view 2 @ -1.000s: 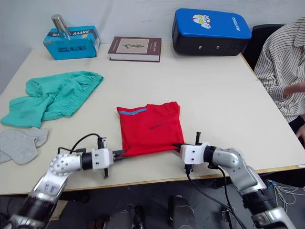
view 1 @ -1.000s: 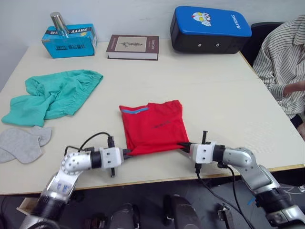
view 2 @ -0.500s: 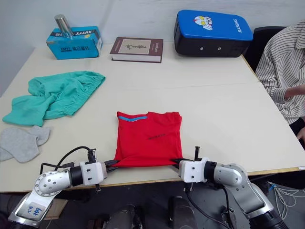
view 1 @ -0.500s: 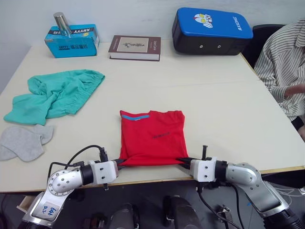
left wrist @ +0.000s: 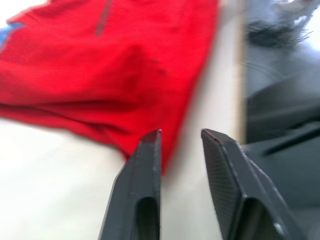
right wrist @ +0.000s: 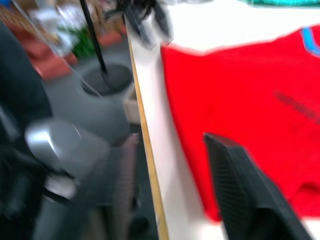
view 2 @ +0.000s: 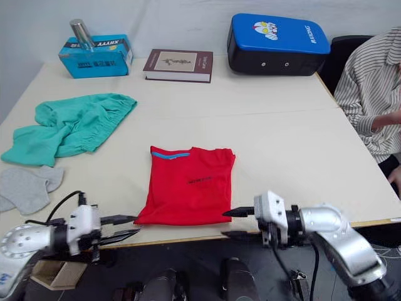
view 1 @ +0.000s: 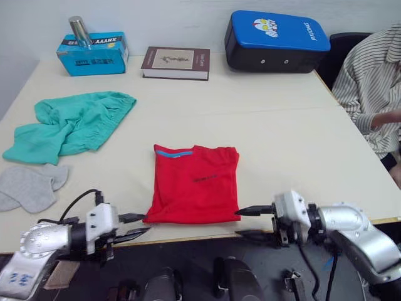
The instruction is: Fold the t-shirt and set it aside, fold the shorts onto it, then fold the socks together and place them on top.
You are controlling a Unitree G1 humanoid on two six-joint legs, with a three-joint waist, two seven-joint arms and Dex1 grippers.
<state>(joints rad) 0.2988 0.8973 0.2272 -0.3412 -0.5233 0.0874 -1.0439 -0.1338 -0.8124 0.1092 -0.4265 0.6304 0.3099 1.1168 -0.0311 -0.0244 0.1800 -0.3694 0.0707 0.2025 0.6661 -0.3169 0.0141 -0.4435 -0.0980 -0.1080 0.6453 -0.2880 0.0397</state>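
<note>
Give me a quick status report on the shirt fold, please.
Left gripper and right gripper open, off the cloth. T-shirt folded, lying near the table's front edge. Nothing in the way.

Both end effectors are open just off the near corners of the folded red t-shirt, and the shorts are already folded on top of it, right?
Not the shorts: the left eye view shows them crumpled at the table's far left, apart from the t-shirt. Both the left end effector and right end effector are open beside its near corners.

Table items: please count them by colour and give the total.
Red: 1, shirt
Teal: 1, shorts
Grey: 2, socks
Blue: 2, box, pad
Brown: 1, book
Silver: 1, can
Total: 8
</note>
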